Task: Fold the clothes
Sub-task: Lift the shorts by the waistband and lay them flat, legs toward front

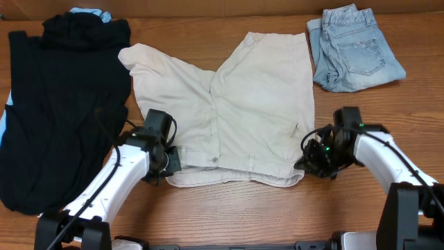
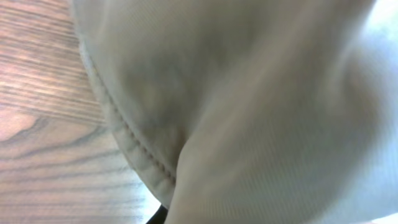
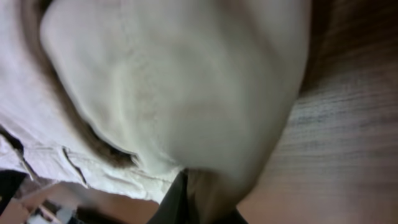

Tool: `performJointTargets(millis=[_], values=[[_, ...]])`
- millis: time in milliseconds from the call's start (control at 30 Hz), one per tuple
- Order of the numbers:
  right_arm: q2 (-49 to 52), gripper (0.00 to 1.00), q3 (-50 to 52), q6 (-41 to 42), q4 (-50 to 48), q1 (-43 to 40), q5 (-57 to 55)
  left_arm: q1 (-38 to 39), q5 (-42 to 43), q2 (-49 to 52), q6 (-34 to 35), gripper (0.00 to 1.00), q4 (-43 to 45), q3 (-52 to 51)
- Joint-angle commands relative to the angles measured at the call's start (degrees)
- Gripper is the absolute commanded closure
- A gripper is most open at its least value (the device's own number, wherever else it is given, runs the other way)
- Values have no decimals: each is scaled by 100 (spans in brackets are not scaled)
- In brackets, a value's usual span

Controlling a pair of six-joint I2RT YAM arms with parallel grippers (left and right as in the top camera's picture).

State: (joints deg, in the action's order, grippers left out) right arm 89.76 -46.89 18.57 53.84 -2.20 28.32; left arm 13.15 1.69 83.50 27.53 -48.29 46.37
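- The cream shorts (image 1: pixel 236 111) lie spread open in the middle of the table (image 1: pixel 229 215). The waistband is at 6 o'clock, nearest me, and the two wide legs point toward 12.
- I see no fold in them yet. Both legs lie flat side by side, with only a small flip of cloth at the left leg's hem, around 10 o'clock.
- My left gripper (image 1: pixel 168 161) sits at the waistband's 7 o'clock corner, touching the cloth. Its wrist camera is filled with beige fabric (image 2: pixel 261 112) and a stitched edge, and the jaws are hidden. I cannot tell whether they are apart or pinched on the cloth.
- My right gripper (image 1: pixel 309 160) sits at the 5 o'clock corner of the waistband. Its wrist view shows a bunch of cloth (image 3: pixel 174 81) draped close over the lens with a dark sliver below. This gripper is clamped.
- My judgement is that this is the very start: both arms are placed at the waistband corners for a first fold, and every fold remains to be made.
- The black garment (image 1: pixel 62 104) at 9 o'clock just touches the left leg, so I would watch that it doesn't drag along. The denim shorts (image 1: pixel 354 48) at 2 o'clock are near but apart.
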Motion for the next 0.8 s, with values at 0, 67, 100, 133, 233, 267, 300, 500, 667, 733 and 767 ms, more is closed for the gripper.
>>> performJointTargets(millis=[0, 67, 100, 133, 233, 267, 300, 500, 667, 733, 767], values=[[-306, 96, -1091, -367, 420, -17, -70, -306, -170, -114, -308, 96, -439, 1021], [-461, 96, -1904, -404, 894, -17, -245, -442, -173, -114, -588, 96, -1005, 1902], [-525, 96, -2341, -411, 1128, -17, -361, -503, -175, -114, -741, 96, -1283, 2371], [-581, 96, -2798, -483, 1362, -17, -446, -562, -175, -114, -901, 96, -1561, 2872], [-664, 96, -4365, -577, 2124, -17, -791, -710, -225, -114, -1298, 96, -2330, 4540], [-664, 96, -4887, -577, 2369, -17, -935, -743, -238, -114, -1427, 96, -2522, 5084], [-667, 96, -5390, -577, 2594, -24, -1078, -767, -236, -114, -1554, 96, -2677, 5615], [-667, 96, -8199, -573, 3759, -273, -1541, -793, -675, -114, -1727, 96, -3370, 8614], [-719, 96, -9801, -575, 4321, -595, -1537, -793, -1036, -164, -1729, 96, -3838, 10327], [-929, 96, -10021, -570, 4312, -671, -1545, -793, -1311, -243, -1729, 96, -4011, 10736], [-1014, 96, -10104, -570, 4319, -706, -1547, -793, -1471, -295, -1729, 96, -4089, 10878]])
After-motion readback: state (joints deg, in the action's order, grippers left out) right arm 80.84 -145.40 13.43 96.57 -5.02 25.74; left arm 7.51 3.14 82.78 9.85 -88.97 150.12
